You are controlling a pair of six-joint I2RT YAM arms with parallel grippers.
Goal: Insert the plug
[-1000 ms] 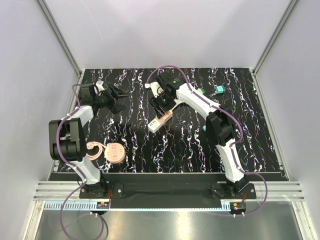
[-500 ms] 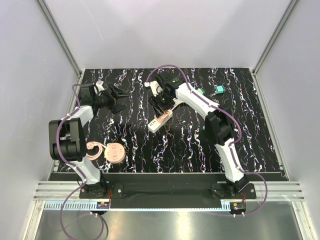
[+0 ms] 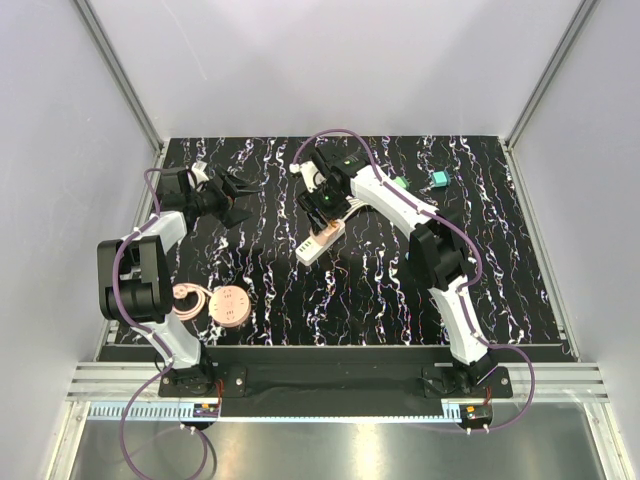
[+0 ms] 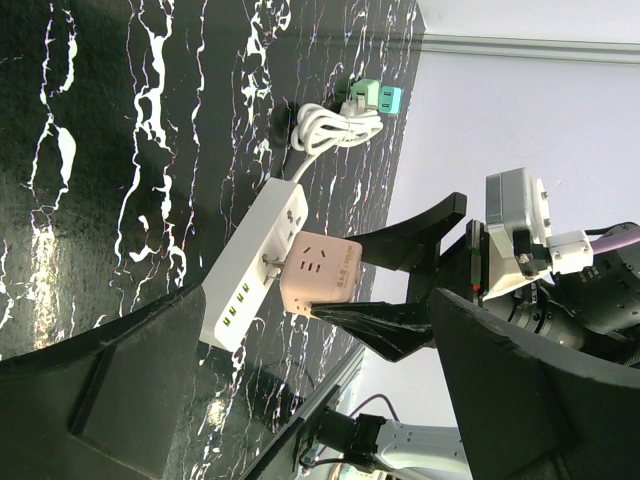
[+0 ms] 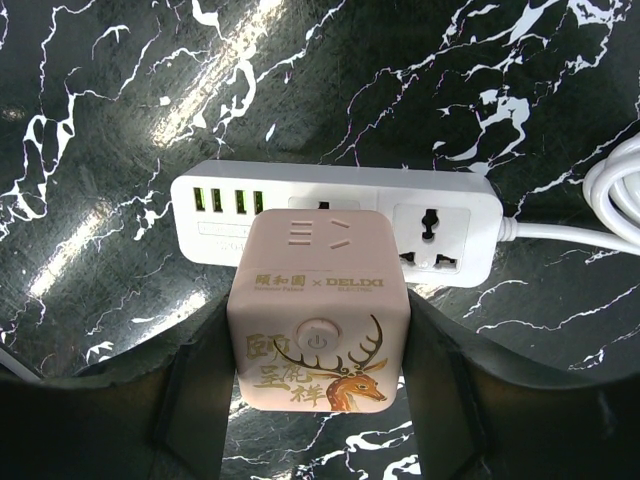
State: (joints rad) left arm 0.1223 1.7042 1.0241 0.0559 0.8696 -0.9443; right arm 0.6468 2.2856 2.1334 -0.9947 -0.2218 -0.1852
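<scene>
Two claws, differently set. Right gripper (image 5: 320, 325) clamped on the pink cube plug (image 5: 318, 300), fingers pressed to its 3 and 9 o'clock sides. Held just above the white power strip (image 4: 255, 250) near the middle of the table (image 3: 400, 300), prongs at a socket but showing in the gap, not seated flush. Left gripper (image 3: 237, 200) spread wide, holding nothing, off at 10 o'clock in the overhead view, well apart from the strip.

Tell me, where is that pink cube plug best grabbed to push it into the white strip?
By its two flat, parallel side faces, coming from the end opposite the prongs. The prongs of the pink cube plug face the white strip, so that end must stay free; the right gripper clamps it that way.
</scene>
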